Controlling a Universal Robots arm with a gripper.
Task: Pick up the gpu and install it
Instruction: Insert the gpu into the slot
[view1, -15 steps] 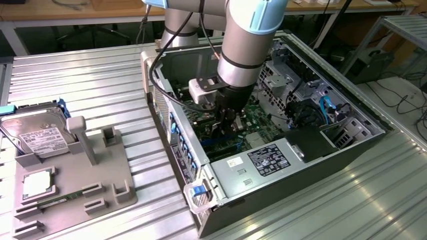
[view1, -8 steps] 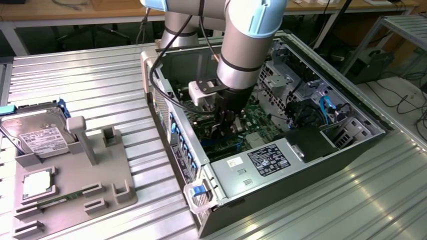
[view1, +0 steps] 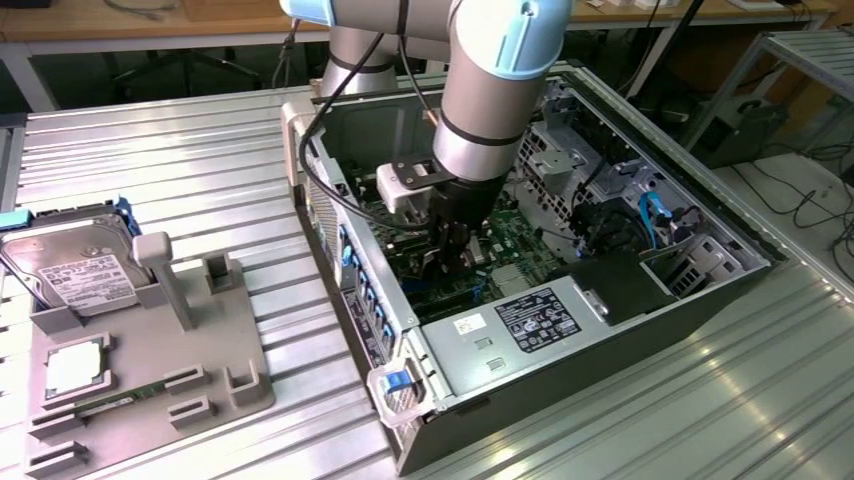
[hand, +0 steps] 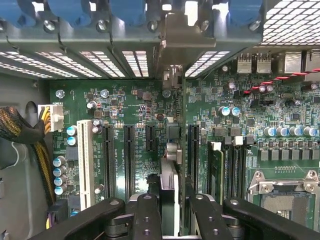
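Arm (view1: 487, 90) plunged into case (view1: 694, 215); pincer (hand: 172, 200) clamping gpu (hand: 172, 150) edge-on above motherboard (hand: 130, 105).

Bright, even overhead light glares off the ribbed metal counter (view1: 641, 400); the case interior (view1: 400, 200) sits shadowed, the wrist view sharp.

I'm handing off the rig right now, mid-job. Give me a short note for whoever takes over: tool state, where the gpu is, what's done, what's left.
Tool: down inside the open computer case, shut on the gpu.
Gpu: held edge-on, upright over the motherboard, among the black expansion slots, its metal bracket up at the case's rear slot openings.
Done: gpu picked up and brought into the case.
Left: whether it is seated in a slot cannot be told; the tool has not let go.
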